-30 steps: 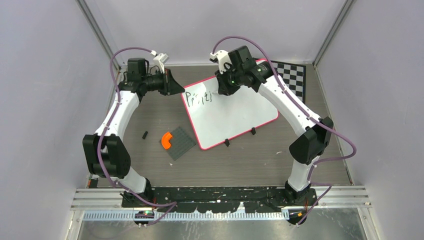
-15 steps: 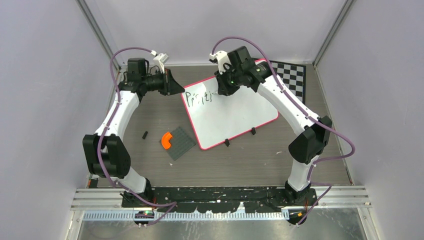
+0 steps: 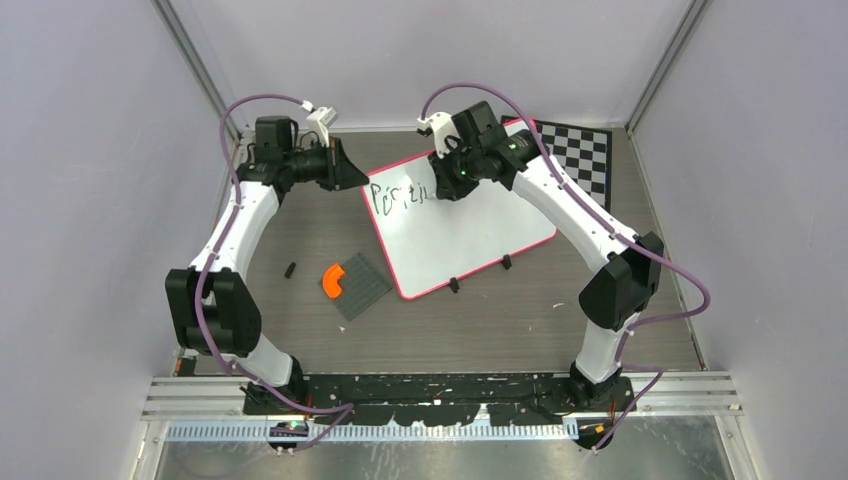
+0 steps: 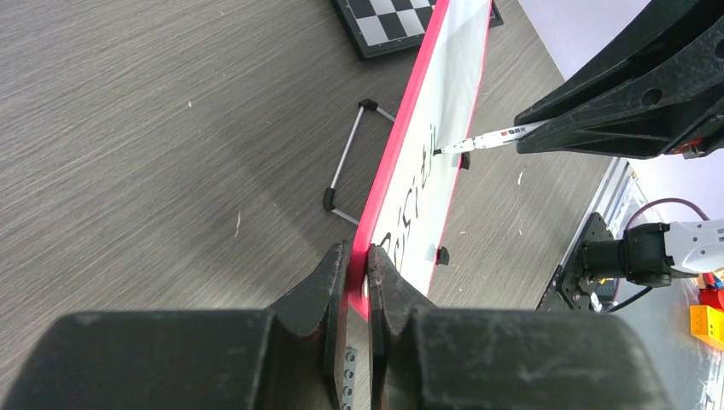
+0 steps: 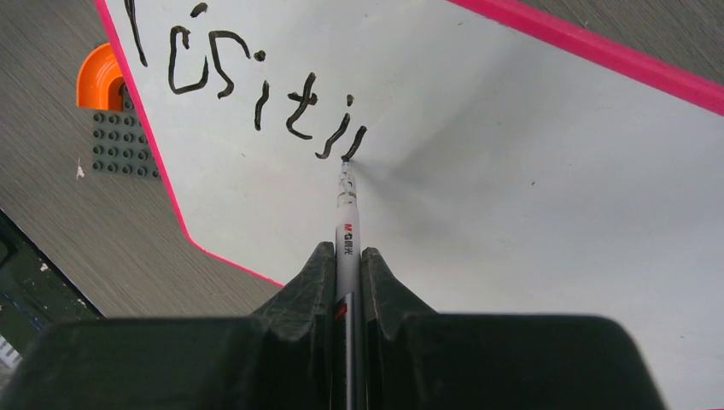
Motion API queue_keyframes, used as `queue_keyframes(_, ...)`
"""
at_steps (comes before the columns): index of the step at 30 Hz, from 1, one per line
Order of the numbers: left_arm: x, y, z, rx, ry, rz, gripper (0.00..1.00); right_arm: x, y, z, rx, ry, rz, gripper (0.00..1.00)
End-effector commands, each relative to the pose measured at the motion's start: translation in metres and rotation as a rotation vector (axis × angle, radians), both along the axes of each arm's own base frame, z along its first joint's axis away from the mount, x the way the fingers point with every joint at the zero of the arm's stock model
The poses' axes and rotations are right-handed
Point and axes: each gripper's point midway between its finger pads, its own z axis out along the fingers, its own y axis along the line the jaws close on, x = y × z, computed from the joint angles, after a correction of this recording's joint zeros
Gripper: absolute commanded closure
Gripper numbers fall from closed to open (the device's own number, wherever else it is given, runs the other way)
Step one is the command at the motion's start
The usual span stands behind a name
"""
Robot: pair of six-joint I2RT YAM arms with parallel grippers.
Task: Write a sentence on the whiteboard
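Black-ink marker [image 5: 347, 224] clamped in right end effector [image 5: 347, 256], left end effector [image 4: 359, 253] pinching whiteboard [image 3: 470, 235] rim: press lightly, extend sentence [image 5: 261, 107] rightward.

Diffuse overhead light is illuminating all three views evenly. In the top view the whiteboard [image 3: 470, 235] is reading bright white, and only faint shadows are falling on the table [image 3: 300, 230]. In the right wrist view the marker [image 5: 347, 231] is throwing a soft grey shadow to the right of its tip, while the right gripper [image 5: 347, 252] is appearing dark and blurred. In the left wrist view the left gripper [image 4: 359, 252] is sitting out of focus, and a broad shadow is darkening the table beside the board.
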Motion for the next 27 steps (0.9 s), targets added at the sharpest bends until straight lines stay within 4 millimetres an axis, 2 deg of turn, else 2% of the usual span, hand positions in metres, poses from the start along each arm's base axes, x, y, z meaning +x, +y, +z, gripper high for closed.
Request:
queue_keyframes(1,-0.008,-0.012,0.002,-0.005,0.0,-0.045,1.0,0.016,0.0,0.03,0.021,-0.111,-0.026,1.0)
queue_keyframes(6,-0.008,-0.012,0.002,-0.003,-0.002,-0.044,1.0,0.028,0.0,0.043,0.025,-0.151,-0.046,1.0)
queue_keyframes(11,-0.008,-0.011,0.003,-0.001,-0.004,-0.042,1.0,0.033,0.001,0.047,0.027,-0.156,-0.05,1.0)
queue_keyframes(20,-0.009,-0.012,0.004,-0.006,-0.004,-0.045,1.0,0.015,-0.005,0.056,0.045,-0.146,-0.034,1.0)
queue_keyframes(27,-0.01,-0.013,0.005,-0.006,-0.006,-0.045,1.0,0.007,-0.011,0.043,0.035,-0.124,-0.043,1.0)
